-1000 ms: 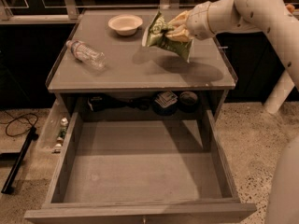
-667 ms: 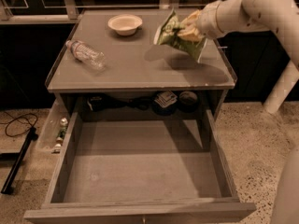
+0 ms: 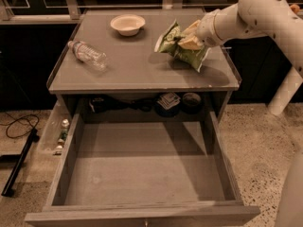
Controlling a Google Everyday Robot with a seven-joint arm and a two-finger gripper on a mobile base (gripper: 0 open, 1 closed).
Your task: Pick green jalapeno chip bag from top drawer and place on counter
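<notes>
The green jalapeno chip bag [image 3: 179,46] hangs tilted just above the right part of the counter [image 3: 137,65], its lower corner close to the surface. My gripper [image 3: 190,38] reaches in from the right and is opening at the bag's upper part. The top drawer [image 3: 142,174] stands pulled fully out below the counter, its flat bottom bare.
A clear plastic water bottle [image 3: 88,55] lies on its side at the counter's left. A white bowl [image 3: 127,23] sits at the counter's back. Small dark items [image 3: 165,101] sit in the shelf behind the drawer. A cable [image 3: 19,126] lies on the floor at left.
My gripper has carried the chip bag down and slightly forward, closer to the counter's surface. The drawer, bottle and bowl have not moved.
</notes>
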